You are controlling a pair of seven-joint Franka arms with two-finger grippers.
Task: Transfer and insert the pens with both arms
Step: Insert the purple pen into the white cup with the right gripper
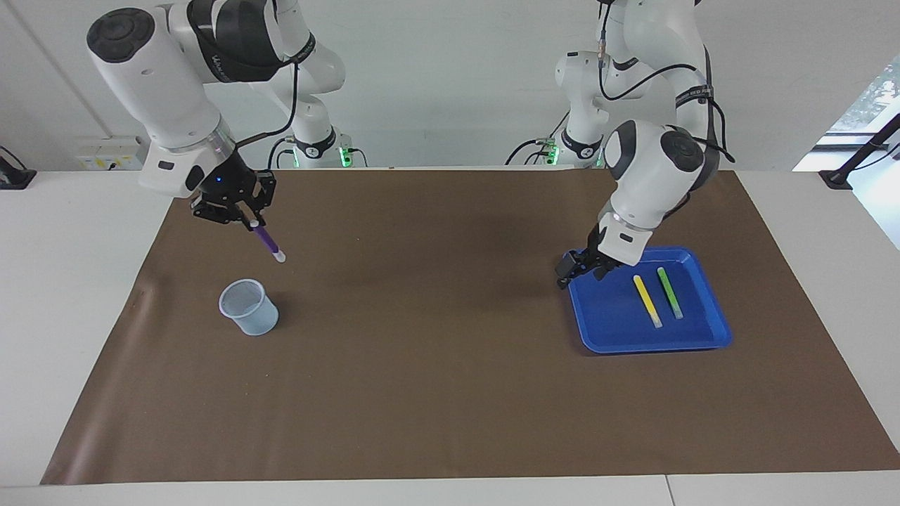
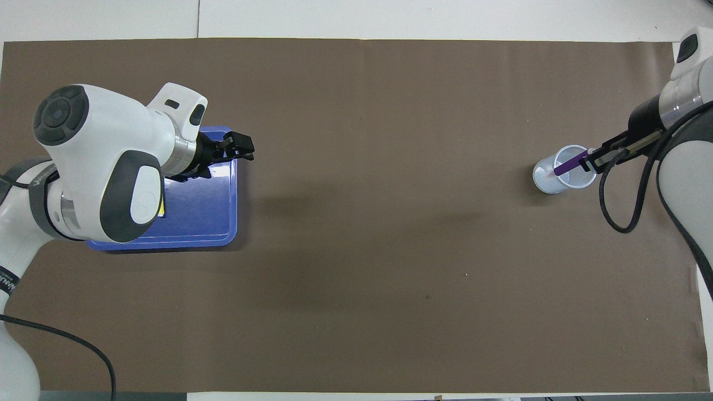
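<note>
My right gripper (image 1: 251, 223) is shut on the purple pen (image 1: 267, 244), which slants down with its pale cap end lowest. In the overhead view the purple pen (image 2: 567, 165) and the right gripper (image 2: 589, 160) lie over the mouth of the clear plastic cup (image 2: 560, 179). The facing view shows the pen's tip still above the cup (image 1: 248, 308) and clear of its rim. The yellow pen (image 1: 647, 300) and green pen (image 1: 669, 292) lie side by side in the blue tray (image 1: 610, 320). My left gripper (image 1: 568, 273) hangs open over the tray's corner nearest the table's middle, holding nothing.
A brown mat (image 1: 436, 365) covers most of the table. The cup stands toward the right arm's end, the tray (image 2: 209, 223) toward the left arm's end. The white bases of my two arms, with green lights (image 1: 320, 144), stand at the robots' edge.
</note>
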